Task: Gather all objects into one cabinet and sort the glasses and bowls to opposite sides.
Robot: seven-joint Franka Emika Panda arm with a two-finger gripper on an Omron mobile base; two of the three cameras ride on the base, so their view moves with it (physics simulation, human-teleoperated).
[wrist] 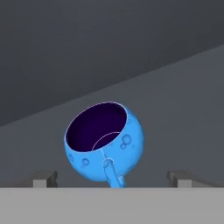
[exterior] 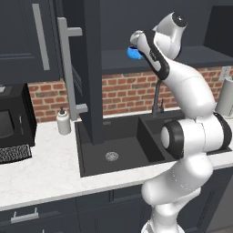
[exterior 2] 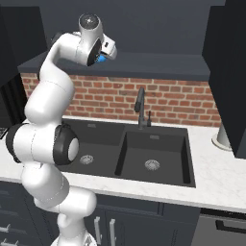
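1. The pincer (wrist: 112, 179) was seen spread wide, its two dark tips far apart at the bottom of the hand view, with nothing clamped between them.
2. The blue bowl (wrist: 105, 141) lay straight ahead of the pincer, centred between the tips and just beyond them. It was tilted, its dark mouth turned up and towards the camera, its handle pointing back at the pincer. Whether the handle touched anything could not be told.
3. The bowl was judged to rest on the cabinet floor (wrist: 175, 113), a plain grey surface spreading out beyond it.
4. In the left base view the bowl (exterior: 133, 53) was found at the wrist, set back from the front edge of the open cabinet (exterior: 191, 57), left of its middle.
5. An open cabinet door (exterior: 84, 68) stood close on the left, with its grey bar handle (exterior: 68, 68); it was judged the nearest obstacle to any sideways swing.
6. Below, the sink (exterior: 113, 145) and tap (exterior: 157, 98) were well clear, set in the worktop (exterior: 41, 168).
7. No glasses were visible on the cabinet floor.
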